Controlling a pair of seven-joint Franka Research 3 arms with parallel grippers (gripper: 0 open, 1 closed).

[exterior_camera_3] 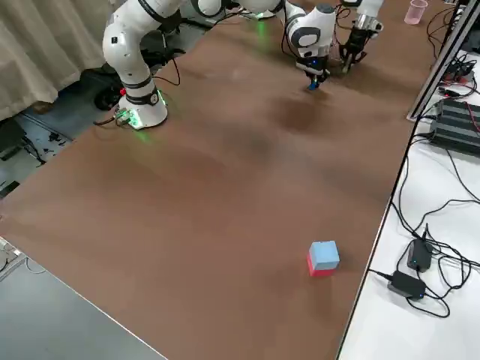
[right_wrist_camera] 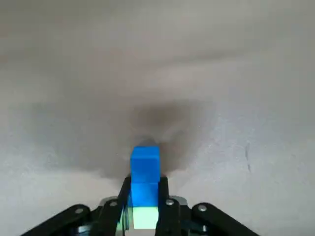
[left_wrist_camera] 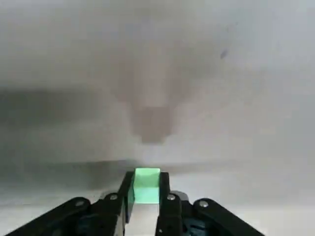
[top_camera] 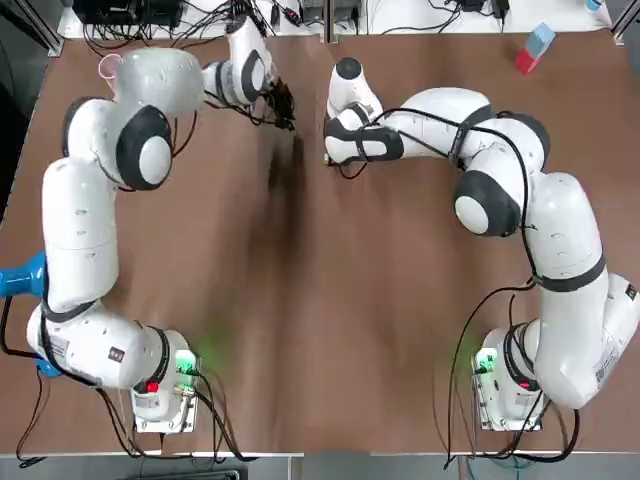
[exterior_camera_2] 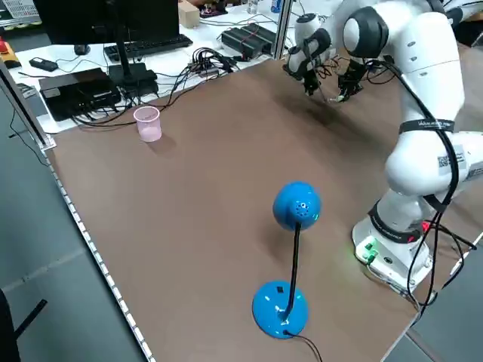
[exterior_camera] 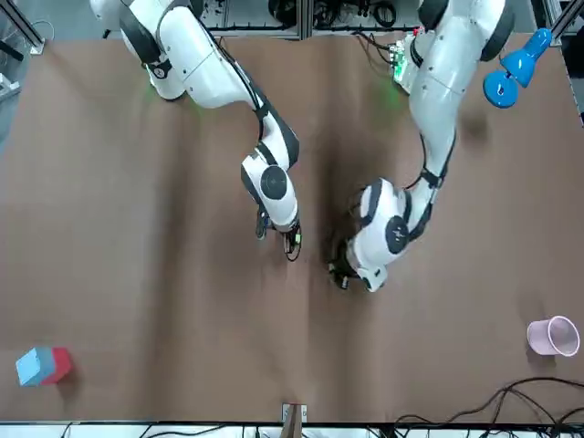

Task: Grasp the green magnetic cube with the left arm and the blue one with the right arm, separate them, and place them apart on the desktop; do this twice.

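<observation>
Remote view: my left tool (left_wrist_camera: 146, 192) pinches the green cube (left_wrist_camera: 146, 184), my right tool (right_wrist_camera: 145, 197) the blue cube (right_wrist_camera: 145, 166) — both above the desk (top_camera: 320, 300), well apart from the pink cup (top_camera: 108, 66) — the blue one still joined, I judge, to a pale green one.

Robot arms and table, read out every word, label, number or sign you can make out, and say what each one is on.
No text is legible in any view.
Left arm sticker, with a code square: too small to read.
Left arm base label: too small to read.
Right arm label: too small to read.
Green cube, blue cube: no print shows.
</observation>
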